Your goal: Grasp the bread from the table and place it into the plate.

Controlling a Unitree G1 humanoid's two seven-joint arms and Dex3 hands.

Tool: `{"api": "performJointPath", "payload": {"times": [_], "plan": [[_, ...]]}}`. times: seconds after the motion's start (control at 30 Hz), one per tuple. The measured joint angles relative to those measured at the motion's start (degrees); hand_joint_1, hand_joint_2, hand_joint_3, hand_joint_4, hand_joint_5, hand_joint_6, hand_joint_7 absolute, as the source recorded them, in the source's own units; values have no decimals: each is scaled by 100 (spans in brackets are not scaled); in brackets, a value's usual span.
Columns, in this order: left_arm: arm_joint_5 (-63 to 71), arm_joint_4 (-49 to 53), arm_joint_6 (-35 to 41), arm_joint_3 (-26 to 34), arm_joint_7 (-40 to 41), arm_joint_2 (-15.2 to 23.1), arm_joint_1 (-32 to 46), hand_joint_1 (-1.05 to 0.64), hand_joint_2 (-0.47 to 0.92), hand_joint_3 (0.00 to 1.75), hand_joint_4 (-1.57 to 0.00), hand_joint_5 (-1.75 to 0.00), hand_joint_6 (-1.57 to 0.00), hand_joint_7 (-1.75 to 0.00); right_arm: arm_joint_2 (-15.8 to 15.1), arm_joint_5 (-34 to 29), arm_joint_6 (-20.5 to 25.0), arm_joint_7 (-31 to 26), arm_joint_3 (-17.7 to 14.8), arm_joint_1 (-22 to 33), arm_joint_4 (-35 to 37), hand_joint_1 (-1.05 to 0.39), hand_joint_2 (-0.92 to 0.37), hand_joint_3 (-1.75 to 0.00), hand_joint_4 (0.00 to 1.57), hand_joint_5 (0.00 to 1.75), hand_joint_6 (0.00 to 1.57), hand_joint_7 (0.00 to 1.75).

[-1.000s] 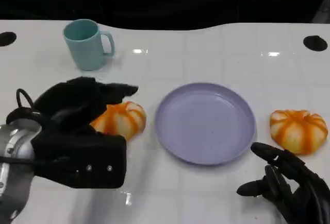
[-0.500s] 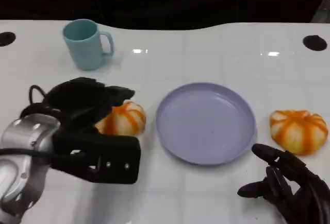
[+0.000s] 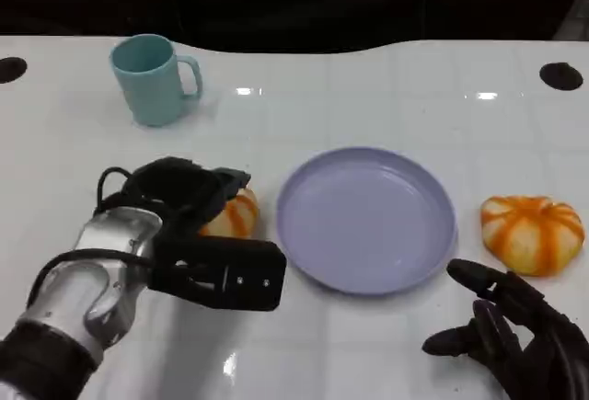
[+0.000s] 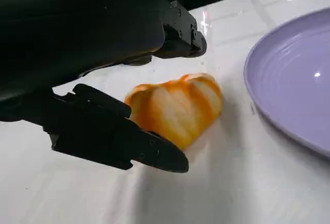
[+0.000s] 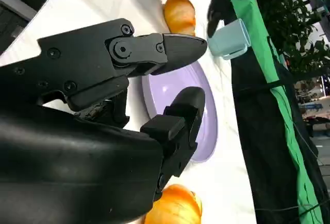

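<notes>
An orange-striped bread [image 3: 234, 215] lies on the white table just left of the lilac plate [image 3: 368, 225], which has nothing on it. My left hand [image 3: 189, 234] reaches over this bread and hides most of it. In the left wrist view the bread [image 4: 178, 108] sits between my spread fingers [image 4: 129, 144], and no finger visibly presses it. My left hand [image 4: 77, 38] holds nothing. A second orange-striped bread [image 3: 532, 233] lies right of the plate. My right hand [image 3: 515, 336] rests near the front edge below that bread, fingers apart and holding nothing.
A teal mug [image 3: 152, 78] stands at the back left. The right wrist view shows my right hand [image 5: 93, 131], the plate [image 5: 206, 116], the mug [image 5: 229, 38] and both breads [image 5: 179, 13] [image 5: 175, 208]. Dark holes [image 3: 562, 75] mark the table's far corners.
My left forearm has swung in and the hand has moved right and lower around the left bread, toward the plate. The bread, plate and right hand have stayed put.
</notes>
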Motion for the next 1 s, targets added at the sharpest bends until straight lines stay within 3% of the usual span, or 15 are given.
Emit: {"api": "performJointPath", "payload": {"times": [0.3,0.5,0.57,0.6,0.63,0.73,0.77,0.8,0.9,1.0], "plan": [[-139,2172,-225,-183,931,-594,-737,-41,83,0,-15,-11,-24,-1,-3,-3,0,3,22,27,-80,-76,-92,-31,83,100,89,58],[-235,3033,-377,-269,1307,-804,-1119,-33,85,1,-23,-11,-30,-2,-6,3,-25,31,18,37,-82,-77,-92,-31,83,100,88,58],[-291,3189,-454,-279,1419,-831,-1171,-27,91,5,-45,-20,-47,-7,-6,1,-31,33,18,38,-81,-77,-92,-31,82,100,87,58],[-350,3309,-564,-265,1546,-839,-1190,-26,91,6,-48,-21,-50,-7,-6,0,-33,33,18,39,-81,-77,-92,-32,82,100,87,58],[-392,3422,-685,-247,1689,-841,-1203,-25,92,9,-73,-47,-76,-9,-7,0,-37,34,18,40,-82,-77,-92,-32,82,100,87,58],[-614,3720,-961,-121,2131,-866,-1238,-24,92,11,-85,-70,-93,-5,-7,0,-65,36,18,45,-82,-77,-92,-32,82,100,87,58],[-655,3798,-1010,-93,2205,-881,-1281,-25,92,15,-80,-119,-91,-53,-7,0,-72,36,19,45,-82,-77,-92,-32,82,100,87,58],[-714,3848,-1065,-52,2314,-890,-1303,-26,92,18,-77,-152,-77,-108,-7,-3,-79,35,21,45,-82,-77,-92,-32,82,100,87,58],[-829,4005,-1264,28,2770,-894,-1303,-22,92,30,-75,-172,-57,-164,-6,-14,-91,24,20,57,-82,-77,-92,-32,82,100,87,58],[-1052,4076,-1451,189,3039,-899,-1274,-18,89,45,-78,-174,-56,-174,-6,-8,-90,25,20,57,-85,-77,-92,-32,82,100,87,58]]}}
